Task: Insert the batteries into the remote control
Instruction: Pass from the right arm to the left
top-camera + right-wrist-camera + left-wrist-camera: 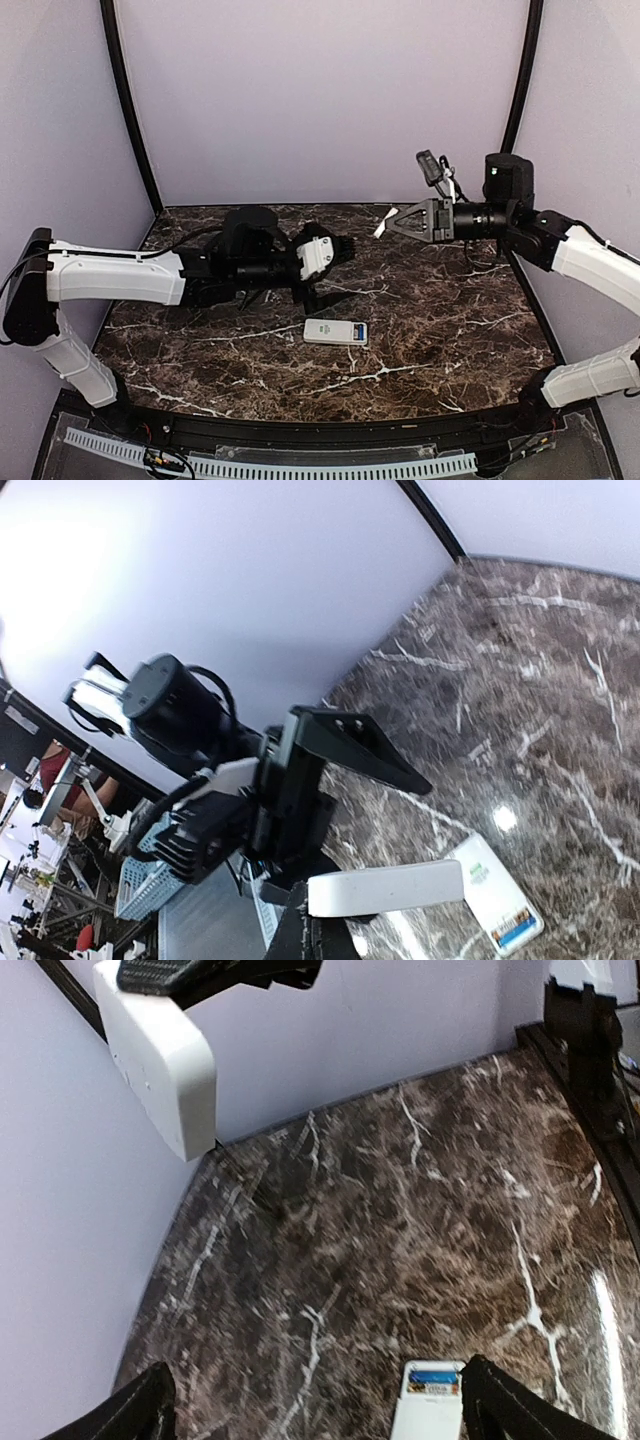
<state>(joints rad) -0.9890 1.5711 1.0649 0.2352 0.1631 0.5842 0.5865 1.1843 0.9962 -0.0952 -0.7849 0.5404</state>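
Roughly mid-table, a little toward the near edge, the remote control (335, 332) lies flat and face down on the dark marbled table (450, 330). It is a small white slab with a plain back and an open bay of blue batteries at the end nearer the right edge. It looks light, stiff and slick-cased, so its 2 long edges seem the best hold. The left tool (315, 1415) hovers near it, jaws wide apart and empty. The right tool (393, 222), jaws together, hangs well apart toward the far right corner.
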